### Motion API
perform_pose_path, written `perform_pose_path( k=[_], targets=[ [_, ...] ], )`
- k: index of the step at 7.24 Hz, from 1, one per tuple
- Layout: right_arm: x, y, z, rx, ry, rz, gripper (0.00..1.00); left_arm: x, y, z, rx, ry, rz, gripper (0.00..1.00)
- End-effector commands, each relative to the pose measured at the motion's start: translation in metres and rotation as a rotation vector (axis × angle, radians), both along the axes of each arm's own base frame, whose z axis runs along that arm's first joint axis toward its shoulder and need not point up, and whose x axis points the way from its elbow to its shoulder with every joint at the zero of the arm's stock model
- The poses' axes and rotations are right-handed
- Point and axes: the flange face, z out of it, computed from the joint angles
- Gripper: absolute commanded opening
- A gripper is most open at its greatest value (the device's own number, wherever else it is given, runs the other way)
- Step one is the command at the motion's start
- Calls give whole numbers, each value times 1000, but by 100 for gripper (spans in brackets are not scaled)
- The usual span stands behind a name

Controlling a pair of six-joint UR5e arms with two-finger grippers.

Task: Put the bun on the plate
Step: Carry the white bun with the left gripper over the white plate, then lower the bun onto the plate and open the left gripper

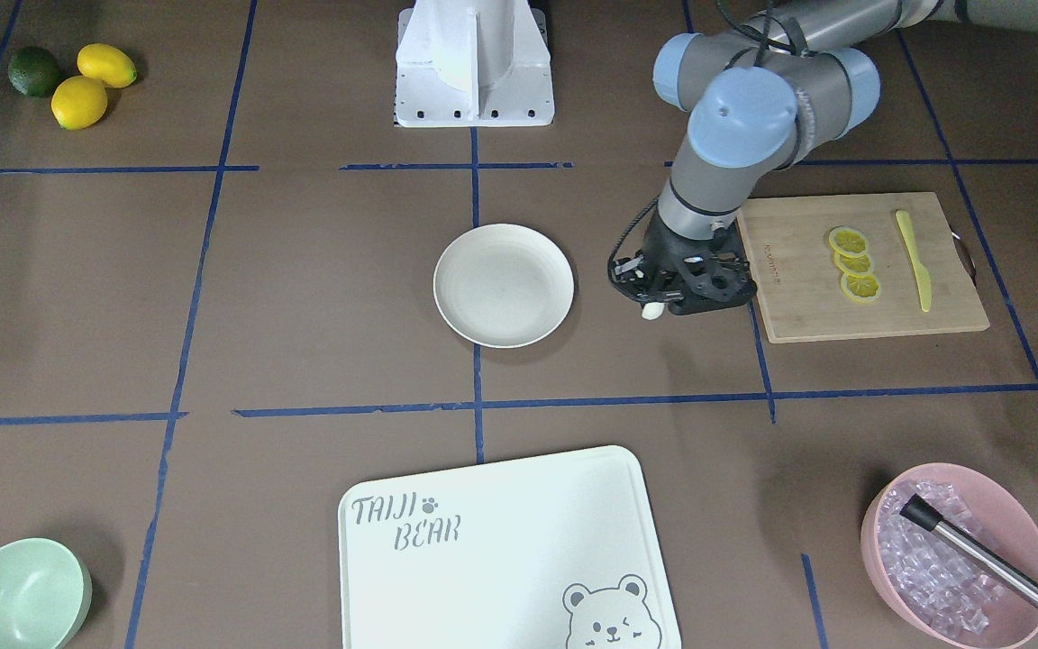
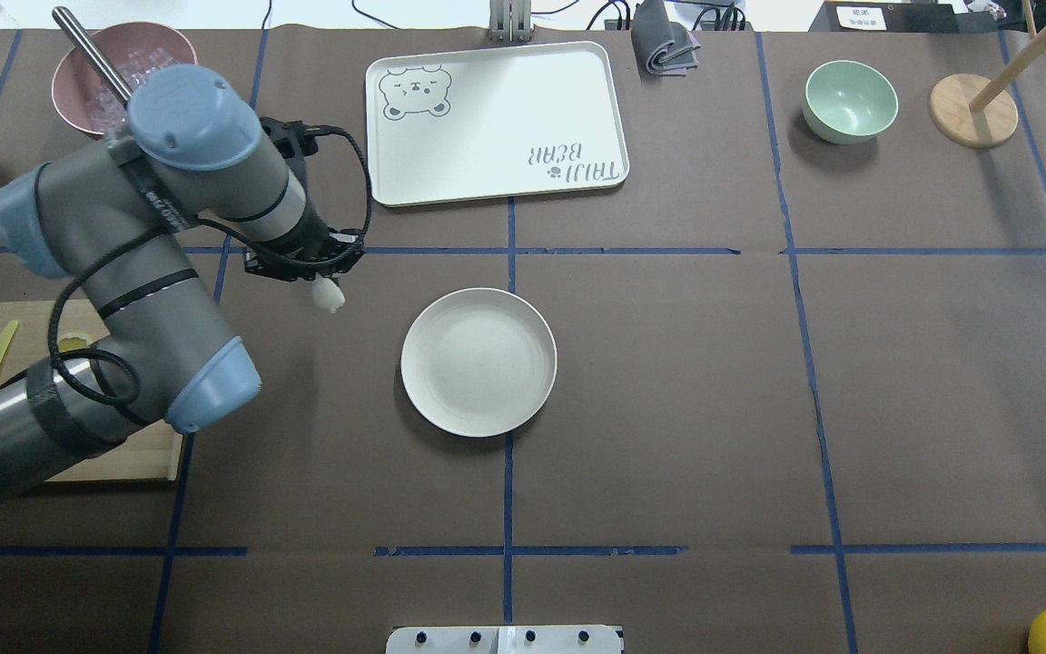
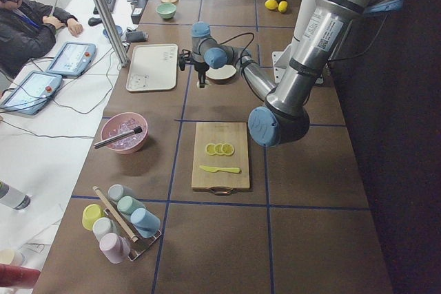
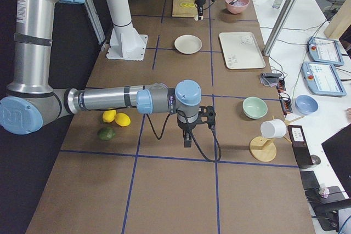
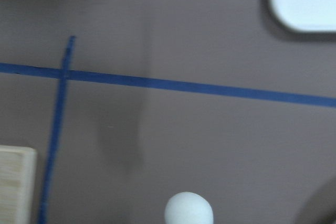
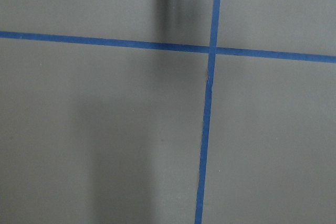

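Bun (image 1: 652,311) pinched at the tip of the left gripper (image 1: 656,299), jaws pressed onto it from above. Judged to be held clear of the brown table (image 2: 714,409), going by the left wrist view, with only the rounded white end visible at the bottom edge and the surface well below. Lies, in the overhead view, to the left of the plate (image 2: 478,361) and slightly farther from the robot; near the rim but apart from it, not yet over it. Plate bare, nothing on it, at the middle of the table.

Wooden cutting board (image 1: 798,306) with three lemon slices (image 1: 854,264) and a yellow knife (image 1: 914,260) just beside the left gripper, on the side away from the plate.

Right gripper (image 4: 187,143) well apart from all this, at the far right end of the table, pointing down over bare surface. Visible only from the side camera, so cannot tell whether spread or pressed together.

Progress, as judged: pick-up done, bun in transit. Left to do: a short sideways travel to above the plate's middle, a lowering, a release, and a retreat of the gripper.
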Motion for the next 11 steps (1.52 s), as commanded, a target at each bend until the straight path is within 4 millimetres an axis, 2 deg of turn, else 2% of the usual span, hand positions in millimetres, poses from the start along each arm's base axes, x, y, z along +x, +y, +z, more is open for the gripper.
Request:
perform_pose_path(
  k=[1, 2, 3, 4, 6, 7, 11],
  targets=[
    [-1, -1, -1, -18, 0, 20, 100, 114, 21, -70, -41, -19, -67, 16],
    [-1, -1, -1, -21, 0, 22, 100, 153, 31, -75, -44, -51, -80, 17],
    [-1, -1, -1, -21, 0, 22, 100, 173, 46, -68, -32, -69, -72, 22],
    [-1, -1, -1, -21, 0, 22, 100, 179, 50, -62, -33, -77, -62, 32],
    [-1, -1, -1, -21, 0, 22, 100, 178, 50, -62, -30, -77, -59, 80],
    [-1, -1, -1, -21, 0, 22, 100, 178, 50, -62, -24, -77, -54, 99],
    [-2, -1, -1, -21, 0, 20, 100, 174, 47, -66, -13, -72, -44, 100]
  ],
)
